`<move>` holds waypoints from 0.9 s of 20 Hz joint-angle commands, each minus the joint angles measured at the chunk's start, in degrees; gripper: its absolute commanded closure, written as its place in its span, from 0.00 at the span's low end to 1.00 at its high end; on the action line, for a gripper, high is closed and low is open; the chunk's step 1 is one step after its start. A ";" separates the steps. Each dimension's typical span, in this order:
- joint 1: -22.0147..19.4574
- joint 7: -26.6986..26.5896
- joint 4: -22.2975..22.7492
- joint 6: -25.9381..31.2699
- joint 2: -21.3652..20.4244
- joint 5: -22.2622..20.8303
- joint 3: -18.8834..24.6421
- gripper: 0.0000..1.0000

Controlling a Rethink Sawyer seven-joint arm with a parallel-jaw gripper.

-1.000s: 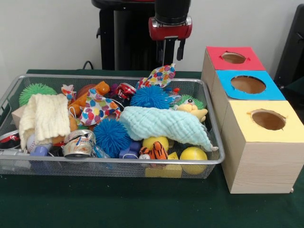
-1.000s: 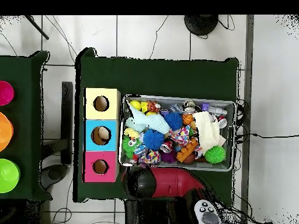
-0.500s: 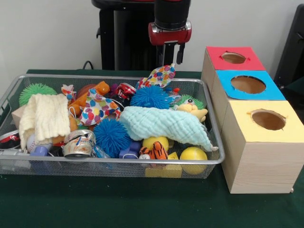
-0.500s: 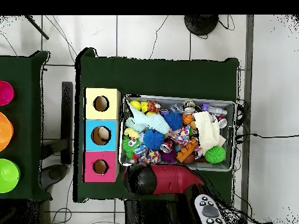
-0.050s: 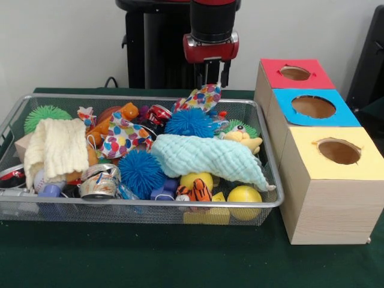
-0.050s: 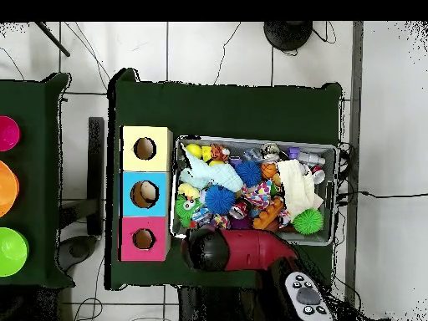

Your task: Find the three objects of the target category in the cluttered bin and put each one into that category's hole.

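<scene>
Mint cloth (image 5: pixel 210 157) over toys | pincer (image 5: pixel 212 72) above bin (image 5: pixel 271 201)

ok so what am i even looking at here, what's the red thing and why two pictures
The red and black thing is a robot arm; its gripper hangs at the bottom end. Both pictures show the same moment. One is taken from across the table, facing the robot. The other looks straight down from above, where the arm shows as a red shape at the bin's lower edge.

On the green table stands a wire mesh bin full of toys and cloths: two blue spiky balls, a green spiky ball, a pale blue cloth, a cream cloth, a yellow ball and more. Beside it stand three wooden boxes, each with a round hole on top: red, blue and yellow.

The gripper hangs above the bin's far side and holds nothing; it is open.
</scene>
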 commanded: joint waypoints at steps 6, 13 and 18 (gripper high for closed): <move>-0.26 2.49 -8.79 0.13 0.01 -2.66 1.65 0.00; -1.27 1.52 -11.61 -0.98 2.91 -3.87 1.90 0.00; -1.88 1.28 -12.86 -1.87 4.77 -5.07 1.82 0.00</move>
